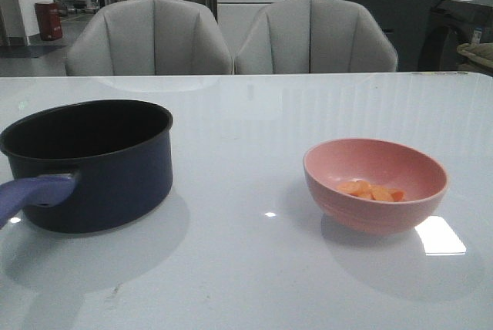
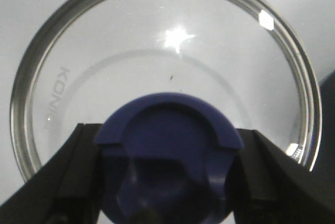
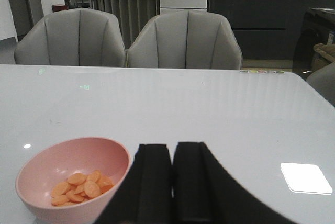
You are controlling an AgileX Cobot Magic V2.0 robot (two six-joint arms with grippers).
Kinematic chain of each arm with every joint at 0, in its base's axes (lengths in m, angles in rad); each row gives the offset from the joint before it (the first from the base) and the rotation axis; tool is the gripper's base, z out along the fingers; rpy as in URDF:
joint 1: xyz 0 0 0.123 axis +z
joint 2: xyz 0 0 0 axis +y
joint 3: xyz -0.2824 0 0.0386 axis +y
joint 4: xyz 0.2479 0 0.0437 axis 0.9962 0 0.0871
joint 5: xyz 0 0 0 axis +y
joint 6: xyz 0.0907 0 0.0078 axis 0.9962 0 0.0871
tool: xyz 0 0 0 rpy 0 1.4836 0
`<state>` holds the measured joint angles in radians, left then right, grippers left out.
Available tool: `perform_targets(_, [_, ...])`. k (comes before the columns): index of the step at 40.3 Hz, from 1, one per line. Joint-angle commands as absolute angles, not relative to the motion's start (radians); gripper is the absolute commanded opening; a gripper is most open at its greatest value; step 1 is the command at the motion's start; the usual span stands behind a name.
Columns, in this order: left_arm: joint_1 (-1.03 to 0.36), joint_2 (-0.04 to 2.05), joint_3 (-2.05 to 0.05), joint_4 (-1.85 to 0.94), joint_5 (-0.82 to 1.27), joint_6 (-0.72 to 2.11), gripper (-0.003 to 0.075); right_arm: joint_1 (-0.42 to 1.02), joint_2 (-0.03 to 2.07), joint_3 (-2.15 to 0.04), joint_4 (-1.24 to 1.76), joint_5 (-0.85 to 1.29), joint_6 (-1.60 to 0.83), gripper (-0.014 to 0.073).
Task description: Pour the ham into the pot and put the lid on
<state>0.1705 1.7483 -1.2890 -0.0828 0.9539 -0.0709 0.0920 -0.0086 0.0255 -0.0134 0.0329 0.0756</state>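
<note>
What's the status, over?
Left gripper straddles lid knob, grip unconfirmed. Right gripper shut, empty. Ham in pink bowl. Pot uncovered.

Ham (image 1: 373,190) slices lie in a pink bowl (image 1: 376,183); pot (image 1: 91,162) stands open, lid (image 2: 166,77) apart.

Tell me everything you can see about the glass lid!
The lid shows only in the left wrist view. It is a round, clear disc that looks like glass, ringed by a shiny metal rim, with faint raised letters near the edge. A tiny dark speck near the middle may be a steam hole. Its dark blue knob sits between the black fingers of the left gripper, which stand on either side of it. The pale tabletop shows through the glass.
</note>
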Motion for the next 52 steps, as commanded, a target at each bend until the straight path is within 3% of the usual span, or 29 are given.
perform_targets(1, [0.166, 1.741, -1.311, -0.091, 0.914, -0.072, 0.0146, 0.087, -0.029, 0.036, -0.013, -0.049, 0.071, 0.0150])
perform_targets(18, [0.132, 1.816, -1.311, -0.091, 0.839, -0.039, 0.0166, 0.087, -0.029, 0.036, -0.013, -0.049, 0.071, 0.0150])
perform_targets(23, [0.107, 1.816, -1.311, -0.087, 0.810, -0.039, 0.0293, 0.087, -0.029, 0.036, -0.013, -0.049, 0.071, 0.0150])
perform_targets(29, [0.084, 1.816, -1.311, -0.086, 0.806, -0.039, 0.0510, 0.087, -0.029, 0.036, -0.013, -0.049, 0.071, 0.0150])
perform_targets(32, [0.079, 1.816, -1.311, -0.083, 0.806, -0.039, 0.0558, 0.087, -0.029, 0.036, -0.013, -0.049, 0.071, 0.0150])
perform_targets(52, [0.078, 1.776, -1.350, -0.038, 0.934, -0.039, 0.0564, 0.087, -0.029, 0.036, -0.013, -0.049, 0.071, 0.0150])
